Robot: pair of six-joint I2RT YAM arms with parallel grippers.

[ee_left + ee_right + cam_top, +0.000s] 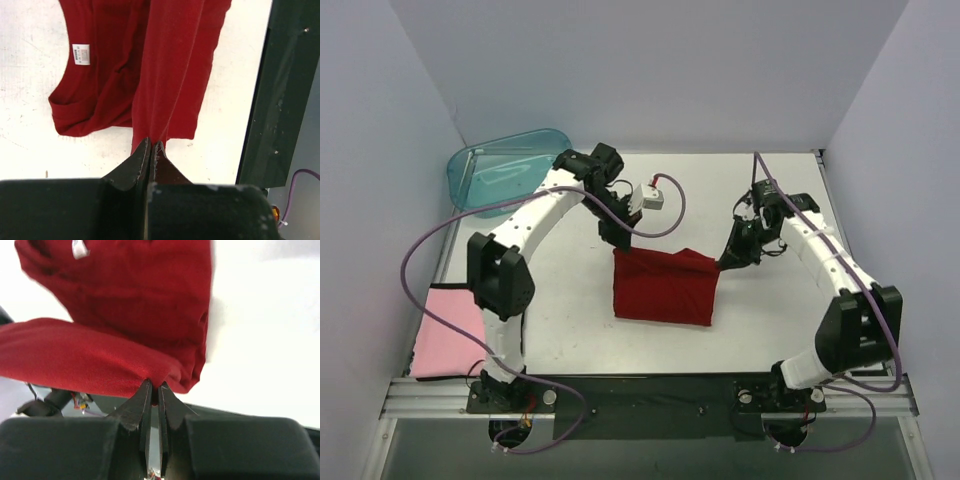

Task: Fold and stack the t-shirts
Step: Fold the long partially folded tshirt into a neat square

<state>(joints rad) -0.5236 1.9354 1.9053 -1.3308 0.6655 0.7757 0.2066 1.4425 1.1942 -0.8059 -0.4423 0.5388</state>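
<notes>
With my left gripper (151,143) and right gripper (154,385) each clamped on a far corner of the soft dark red cloth t-shirt (665,287) at mid-surface (570,325), I judge its fold half done, while the flat pale pink cloth t-shirt (448,330) lies apart at the near-left edge, not yet stacked.

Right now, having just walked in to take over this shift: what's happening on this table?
Both arms are working on the dark red t-shirt. The left gripper and right gripper are each shut on its far edge, holding that edge off the table. The pale pink t-shirt lies at the near left corner, untouched.
</notes>
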